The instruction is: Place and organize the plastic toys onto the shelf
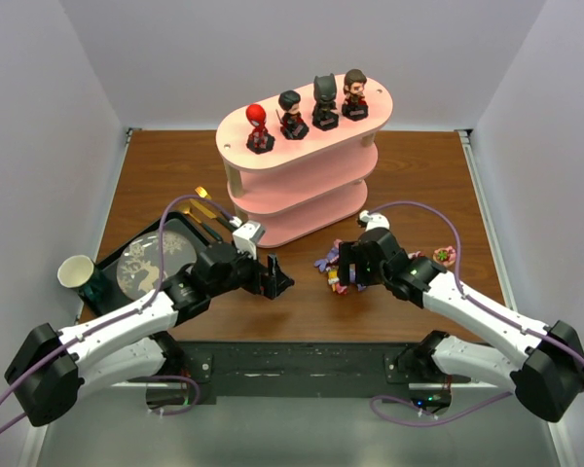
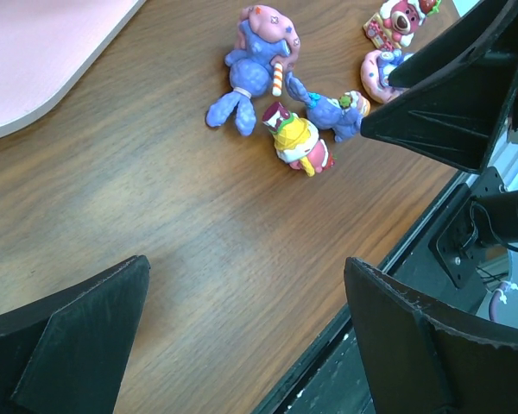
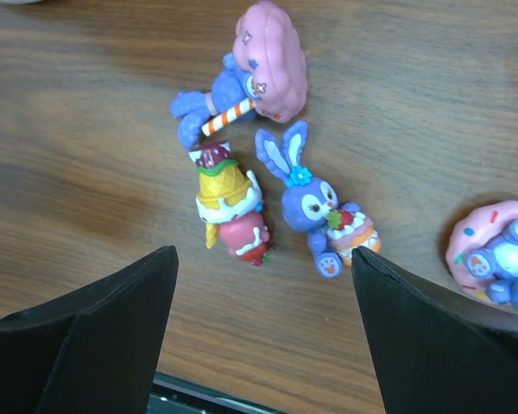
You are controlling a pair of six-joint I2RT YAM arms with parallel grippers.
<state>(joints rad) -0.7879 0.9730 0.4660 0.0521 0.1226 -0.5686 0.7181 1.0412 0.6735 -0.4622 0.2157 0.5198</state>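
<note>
The pale pink shelf (image 1: 302,180) stands at the back middle. Four big-headed figures stand in a row on its top board: red (image 1: 259,127), two black (image 1: 292,114) (image 1: 324,102) and brown-haired (image 1: 354,94). Small toys lie on the table in front of it: a blue figure with a pink cloud (image 3: 250,82), an ice-cream figure (image 3: 229,203), a purple bunny with cake (image 3: 315,207) and a pink donut figure (image 3: 501,254). My right gripper (image 3: 263,345) is open and empty just above them. My left gripper (image 2: 246,345) is open and empty over bare wood to their left.
A black tray (image 1: 170,226) with a round plate (image 1: 146,265) sits at the left, with a cup (image 1: 76,272) beside it and gold cutlery (image 1: 206,199) behind. The table's near edge (image 2: 363,285) lies nearer me than my left gripper.
</note>
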